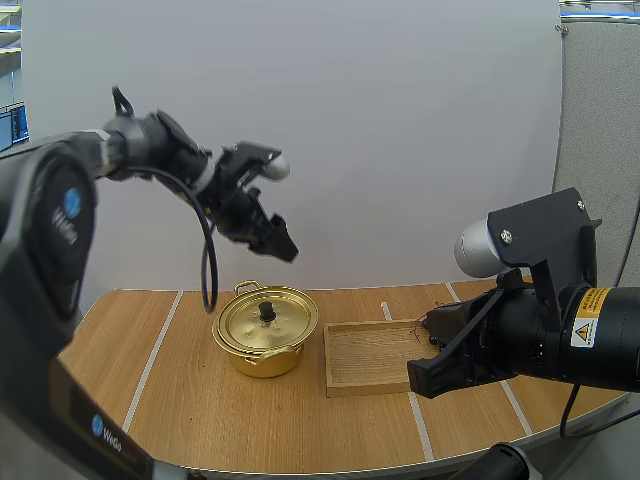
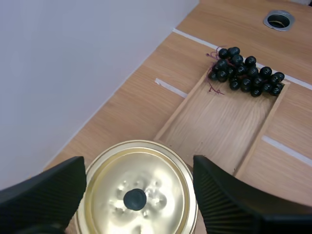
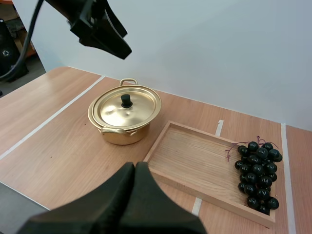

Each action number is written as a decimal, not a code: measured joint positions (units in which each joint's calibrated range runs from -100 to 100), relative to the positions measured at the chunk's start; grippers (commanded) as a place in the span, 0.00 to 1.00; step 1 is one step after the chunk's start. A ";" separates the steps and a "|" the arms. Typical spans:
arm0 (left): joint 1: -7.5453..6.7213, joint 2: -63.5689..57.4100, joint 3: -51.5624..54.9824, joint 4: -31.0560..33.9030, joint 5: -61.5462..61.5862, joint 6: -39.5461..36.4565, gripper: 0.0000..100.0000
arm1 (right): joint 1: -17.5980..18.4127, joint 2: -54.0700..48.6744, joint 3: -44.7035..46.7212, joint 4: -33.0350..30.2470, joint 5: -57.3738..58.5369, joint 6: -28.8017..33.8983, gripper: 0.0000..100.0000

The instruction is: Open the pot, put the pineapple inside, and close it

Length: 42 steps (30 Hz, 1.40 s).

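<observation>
A gold pot [image 1: 266,335] with its lid [image 1: 268,318] on stands on the wooden table; its black knob [image 2: 135,199] shows in the left wrist view. My left gripper [image 1: 280,243] hangs well above the pot, open, its fingers [image 2: 53,190] spread to either side of the lid [image 2: 139,187] far below. A bunch of dark grapes [image 3: 257,170] lies at one end of the wooden tray [image 3: 195,161], beside the pot [image 3: 124,114]. My right gripper [image 3: 134,168] is shut on nothing, above the table's near edge, short of the tray. No pineapple is in sight.
The tray [image 1: 368,355] lies right of the pot, and my right arm covers its right end in the high view. White tape lines [image 1: 155,355] cross the table. A round metal grommet [image 2: 279,19] sits in the tabletop beyond the grapes [image 2: 246,73].
</observation>
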<state>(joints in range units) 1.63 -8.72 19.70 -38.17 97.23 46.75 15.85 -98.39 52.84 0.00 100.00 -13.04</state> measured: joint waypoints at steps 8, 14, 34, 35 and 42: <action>0.00 -12.89 -2.21 4.13 -2.36 -0.43 1.00 | -0.16 0.00 0.00 0.00 0.00 0.00 0.00; 0.00 -14.06 -2.24 4.98 -3.64 -0.43 1.00 | -0.18 0.00 0.00 0.00 0.00 0.00 0.00; 0.00 3.96 6.42 5.65 -15.39 -0.52 1.00 | -0.20 0.00 0.00 0.00 0.00 0.00 0.00; 0.00 4.29 6.60 5.65 -15.61 -0.52 1.00 | -0.20 0.00 0.00 0.00 0.00 0.00 0.00; 0.00 9.58 9.06 5.65 -23.12 0.99 1.00 | -0.20 0.00 0.00 0.00 0.00 0.00 0.00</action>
<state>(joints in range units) 1.63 0.86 28.76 -32.52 74.11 47.73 15.64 -98.39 52.84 0.00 100.00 -13.04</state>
